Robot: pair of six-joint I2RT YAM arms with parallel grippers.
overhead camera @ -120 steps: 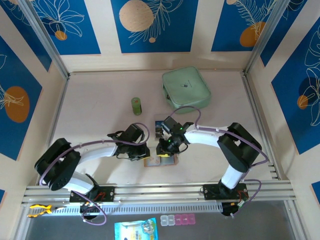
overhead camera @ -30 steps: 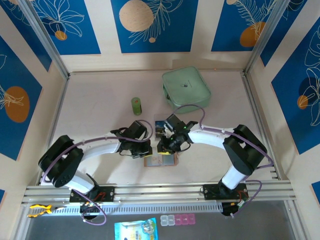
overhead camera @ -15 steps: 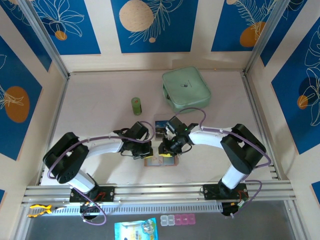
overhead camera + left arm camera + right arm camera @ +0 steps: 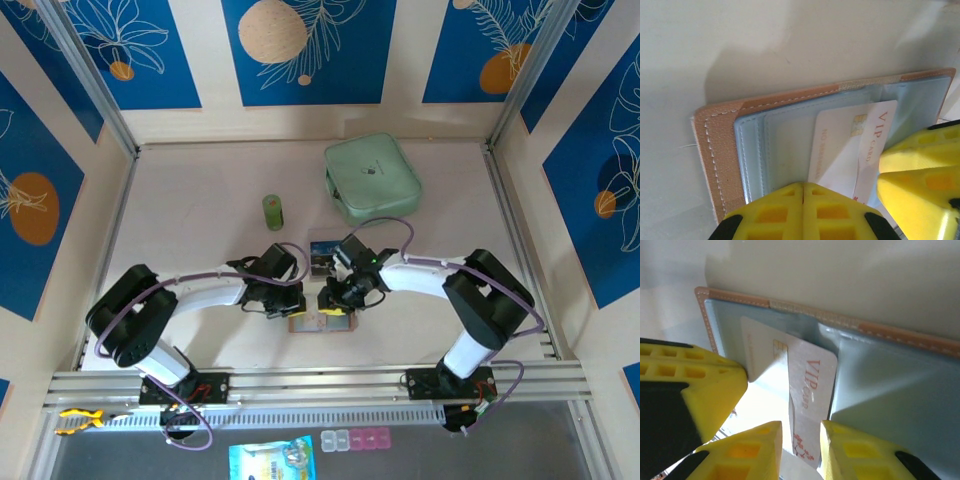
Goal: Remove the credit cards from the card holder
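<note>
Since a second ago the left arm's elbow has shifted slightly. From above, the left gripper [image 4: 291, 306] and right gripper [image 4: 327, 300] meet at the open card holder [image 4: 336, 323]. On the left wrist camera, the left gripper [image 4: 802, 189] is clenched, empty, its tips on the holder beside the VIP card [image 4: 850, 145]. On the right wrist camera, the right gripper's [image 4: 801, 440] jaws stand slightly parted astride that half-out card; I cannot tell whether they pinch it.

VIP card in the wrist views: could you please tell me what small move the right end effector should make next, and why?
Probably close the right end effector on the VIP card. Its fingers stand apart on either side of the card's free edge, the card is already partly out of the card holder pocket, and the shut left end effector rests on the holder.
</note>
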